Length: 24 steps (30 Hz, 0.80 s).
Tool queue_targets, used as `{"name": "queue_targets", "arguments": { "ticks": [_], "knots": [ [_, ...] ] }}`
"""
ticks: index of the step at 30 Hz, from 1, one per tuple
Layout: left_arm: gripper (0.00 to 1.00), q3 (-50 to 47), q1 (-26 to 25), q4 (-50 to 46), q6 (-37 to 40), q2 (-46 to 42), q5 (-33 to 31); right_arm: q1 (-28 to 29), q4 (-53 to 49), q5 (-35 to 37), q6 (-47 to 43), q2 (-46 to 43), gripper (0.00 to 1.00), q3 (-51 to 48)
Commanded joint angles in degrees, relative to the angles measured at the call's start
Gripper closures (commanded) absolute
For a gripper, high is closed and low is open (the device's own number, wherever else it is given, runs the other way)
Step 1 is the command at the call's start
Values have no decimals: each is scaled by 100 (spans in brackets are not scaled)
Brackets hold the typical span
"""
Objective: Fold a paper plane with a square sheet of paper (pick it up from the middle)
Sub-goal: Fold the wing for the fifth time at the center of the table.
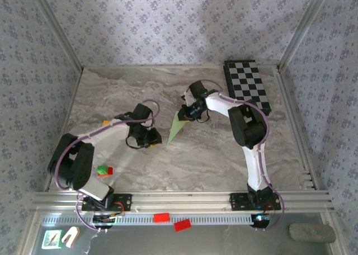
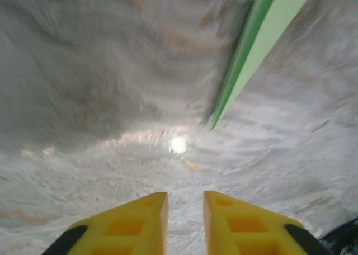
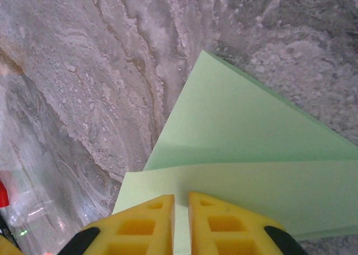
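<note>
— On the table (image 1: 106, 98), seen from above, where's the paper (image 1: 178, 127)?

— Mid-table, lying flat: a narrow green point between the two arms. The right gripper (image 1: 187, 112) is at its far end, and the left gripper (image 1: 152, 137) is just beside its near tip.

— And from the left wrist?

— The yellow fingers (image 2: 134, 221) are a little apart with nothing but bare table between them, so they look released. The paper's tip (image 2: 263, 37) lies ahead and to the right, clear of them.

— The right wrist?

— Its fingers (image 3: 140, 224) hang right over the paper (image 3: 240, 126) with only a slit between them. Two layers show, one flap lapped over the other. I can't tell whether they're pinching the paper or only resting on it.

— So how far along?

— Past the plain square, I'd judge. The slanting folds are in and it tapers to a nose. It lies flat with no wings raised, so the last folds and the opening-out seem left to do.
</note>
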Motion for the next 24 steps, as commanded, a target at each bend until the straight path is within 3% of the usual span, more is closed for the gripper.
{"name": "queue_targets", "arguments": {
  "ticks": [1, 7, 15, 24],
  "knots": [
    [68, 400, 339, -179, 148, -312, -274, 100, -555, 329, -28, -536, 77, 139],
    [53, 685, 1065, -201, 445, -459, -422, 382, -949, 1337, 889, -901, 61, 60],
    [21, 534, 1521, 173, 866, -734, -1131, 907, -1237, 2368, 2733, -777, 44, 197],
    [0, 419, 1746, 159, 1419, -638, -752, 1277, -1607, 3036, 3561, -142, 37, 1039]
  ]
}}
